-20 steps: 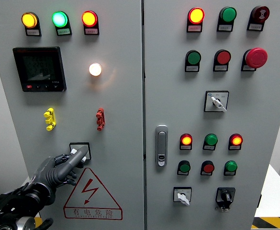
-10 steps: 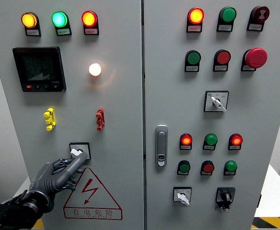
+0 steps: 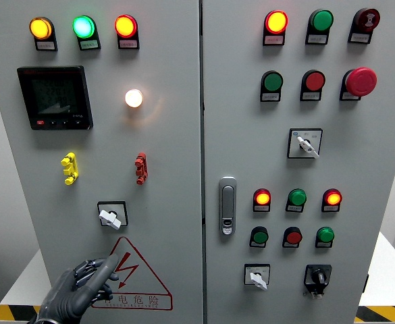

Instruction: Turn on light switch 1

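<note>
Grey cabinet (image 3: 170, 135), red-outlined warning triangle (image 3: 133, 277)

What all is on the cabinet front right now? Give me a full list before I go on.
Round lit indicator lamps: three, amber, green, red, top left.
Black digital meter: one, upper left.
Glowing white bulb: one, right of meter.
Yellow clip and red clip: one each, left door middle.
White-handled rotary switch: one, left door, above the red triangular warning sticker.
Silver door latch: one, right door's left edge.
Red mushroom stop button: one, upper right.
Round lamps and buttons, right door: several, red and green, in rows.
Rotary selectors, right door: three, two white-handled, one black.
Left robot hand: dark grey, lower left, below the switch, holding nothing.
</note>
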`<action>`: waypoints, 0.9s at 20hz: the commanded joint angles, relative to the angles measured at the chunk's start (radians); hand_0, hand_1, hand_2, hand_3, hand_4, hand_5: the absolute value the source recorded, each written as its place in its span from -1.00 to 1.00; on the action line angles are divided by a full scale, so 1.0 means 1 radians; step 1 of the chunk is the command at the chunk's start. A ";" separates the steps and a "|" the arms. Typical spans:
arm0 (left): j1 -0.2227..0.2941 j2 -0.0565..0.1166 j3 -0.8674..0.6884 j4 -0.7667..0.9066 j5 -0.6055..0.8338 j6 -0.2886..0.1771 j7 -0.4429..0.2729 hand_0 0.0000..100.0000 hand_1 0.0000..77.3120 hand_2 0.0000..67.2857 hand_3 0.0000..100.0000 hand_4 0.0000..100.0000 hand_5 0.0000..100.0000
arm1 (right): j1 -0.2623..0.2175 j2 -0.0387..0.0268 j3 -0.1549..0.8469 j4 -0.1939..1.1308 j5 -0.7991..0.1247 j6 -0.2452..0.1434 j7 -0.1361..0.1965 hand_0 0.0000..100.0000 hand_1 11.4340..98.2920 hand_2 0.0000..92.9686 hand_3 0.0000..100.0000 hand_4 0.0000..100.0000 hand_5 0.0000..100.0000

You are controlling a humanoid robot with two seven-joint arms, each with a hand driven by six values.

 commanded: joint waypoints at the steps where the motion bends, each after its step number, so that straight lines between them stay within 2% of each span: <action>1: 0.101 0.004 0.008 0.054 -0.022 -0.001 -0.170 -1.00 0.40 0.10 0.28 0.40 -0.26 | 0.000 0.0000 0.000 0.000 0.000 0.001 0.000 -1.00 -0.81 -1.00 -0.60 -0.61 -0.79; 3: 0.170 0.013 0.050 0.146 -0.042 -0.003 -0.322 -1.00 0.40 0.09 0.28 0.39 -0.24 | 0.000 0.0000 0.000 0.000 0.000 -0.001 0.000 -1.00 -0.80 -1.00 -0.60 -0.61 -0.79; 4: 0.194 0.023 0.069 0.207 -0.043 -0.003 -0.390 -1.00 0.40 0.09 0.28 0.37 -0.23 | 0.000 -0.0015 0.000 0.000 0.000 0.001 0.000 -1.00 -0.80 -1.00 -0.60 -0.61 -0.79; 6: 0.223 0.047 0.103 0.350 -0.057 -0.003 -0.514 -1.00 0.37 0.08 0.28 0.36 -0.19 | 0.000 0.0000 0.000 0.000 0.000 0.001 0.000 -1.00 -0.80 -1.00 -0.60 -0.61 -0.79; 8: 0.231 0.059 0.156 0.490 -0.118 -0.003 -0.545 -1.00 0.29 0.07 0.27 0.35 -0.16 | 0.000 -0.0015 0.000 0.000 0.000 0.001 0.000 -1.00 -0.80 -1.00 -0.60 -0.61 -0.79; 11: 0.234 0.078 0.251 0.692 -0.293 -0.003 -0.565 -1.00 0.18 0.05 0.20 0.31 -0.14 | 0.000 0.0000 0.000 0.000 0.000 0.001 0.000 -1.00 -0.80 -1.00 -0.60 -0.61 -0.79; 13: 0.232 0.090 0.346 0.832 -0.353 -0.005 -0.636 -1.00 0.15 0.02 0.10 0.24 -0.18 | 0.000 0.0000 0.000 0.000 0.000 0.001 0.000 -1.00 -0.80 -1.00 -0.60 -0.61 -0.79; 15: 0.226 0.098 0.448 0.990 -0.374 -0.018 -0.715 -1.00 0.10 -0.04 -0.13 0.10 -0.21 | 0.000 -0.0015 0.000 0.000 0.000 0.001 0.000 -1.00 -0.80 -1.00 -0.60 -0.61 -0.79; 17: 0.217 0.098 0.543 1.135 -0.428 -0.064 -0.765 -1.00 -0.02 -0.10 -0.33 -0.04 -0.24 | 0.000 0.0000 0.000 0.000 0.000 0.001 0.000 -1.00 -0.82 -1.00 -0.60 -0.61 -0.79; 18: 0.217 0.098 0.592 1.191 -0.465 -0.086 -0.785 -1.00 -0.08 -0.14 -0.44 -0.12 -0.25 | 0.000 -0.0015 0.000 0.000 0.000 -0.001 0.000 -1.00 -0.82 -1.00 -0.60 -0.61 -0.79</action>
